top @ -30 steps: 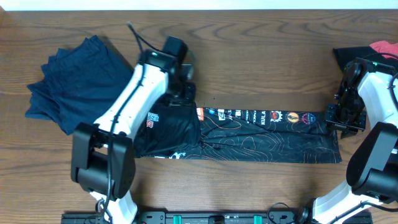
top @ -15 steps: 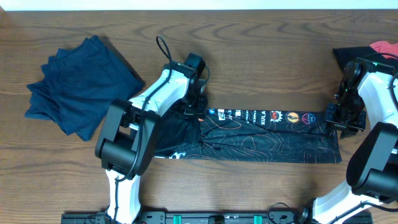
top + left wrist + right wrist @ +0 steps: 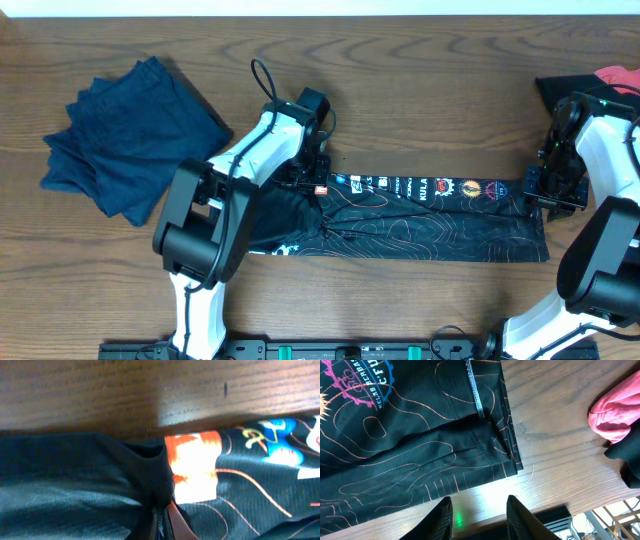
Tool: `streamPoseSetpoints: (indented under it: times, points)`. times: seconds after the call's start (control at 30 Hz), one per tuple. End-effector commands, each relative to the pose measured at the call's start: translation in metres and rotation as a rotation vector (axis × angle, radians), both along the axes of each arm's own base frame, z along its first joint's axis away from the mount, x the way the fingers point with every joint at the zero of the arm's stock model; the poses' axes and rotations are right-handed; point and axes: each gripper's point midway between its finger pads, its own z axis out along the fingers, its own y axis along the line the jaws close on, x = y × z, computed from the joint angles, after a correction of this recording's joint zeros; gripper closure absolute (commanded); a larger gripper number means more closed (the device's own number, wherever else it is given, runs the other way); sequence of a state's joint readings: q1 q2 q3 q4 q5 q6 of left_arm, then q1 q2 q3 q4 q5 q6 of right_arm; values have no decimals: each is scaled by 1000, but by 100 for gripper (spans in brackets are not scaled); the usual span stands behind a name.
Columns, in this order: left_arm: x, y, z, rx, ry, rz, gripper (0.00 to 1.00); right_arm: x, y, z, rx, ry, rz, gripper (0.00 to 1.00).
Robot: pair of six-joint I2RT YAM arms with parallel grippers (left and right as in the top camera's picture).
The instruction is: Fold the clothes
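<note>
Both low: left hand (image 3: 162,518) pinches jersey (image 3: 430,226), right hand (image 3: 479,516) spread beside it.

Overhead looks straight down; wrist cameras hug the black garment (image 3: 430,215).

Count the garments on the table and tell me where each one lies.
4. A navy garment bunched at the left, a black printed jersey spread across the centre, and a black piece beside a pink piece at the right edge. The navy garment may hide others.
</note>
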State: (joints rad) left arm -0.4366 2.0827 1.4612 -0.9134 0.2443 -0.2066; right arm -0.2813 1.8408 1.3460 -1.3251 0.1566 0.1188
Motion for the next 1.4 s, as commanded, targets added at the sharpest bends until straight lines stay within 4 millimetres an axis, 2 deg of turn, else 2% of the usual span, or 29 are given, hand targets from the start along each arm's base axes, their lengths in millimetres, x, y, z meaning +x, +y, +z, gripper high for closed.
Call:
streamPoseSetpoints:
  times: [0.0, 0.2, 0.43, 0.57, 0.7, 0.9, 1.13, 1.37]
  points:
    - [3, 2, 32, -18, -65, 0, 94, -1, -2, 2, -2, -8, -6, 66]
    - [-17, -18, 68, -122, -57, -28, 94, -1, -2, 2, -3, -8, -6, 66]
    - [-55, -44, 65, -109, 9, -133, 94, -1, -2, 2, -2, -7, -6, 66]
    - [-70, -61, 62, -110, 7, -198, 94, -1, -1, 2, -1, -5, -6, 66]
    - [-79, -67, 60, -95, 8, -234, 94, -2, -1, 2, -1, -5, -6, 66]
    - [-86, -72, 60, -92, 14, -257, 92, -2, -1, 2, 0, -1, -6, 66]
    - [-100, -62, 61, -55, 71, -260, 91, -2, -1, 2, -1, -1, -6, 66]
    - [-88, -67, 59, -60, 16, -263, 88, -2, -1, 2, -1, -3, -6, 66]
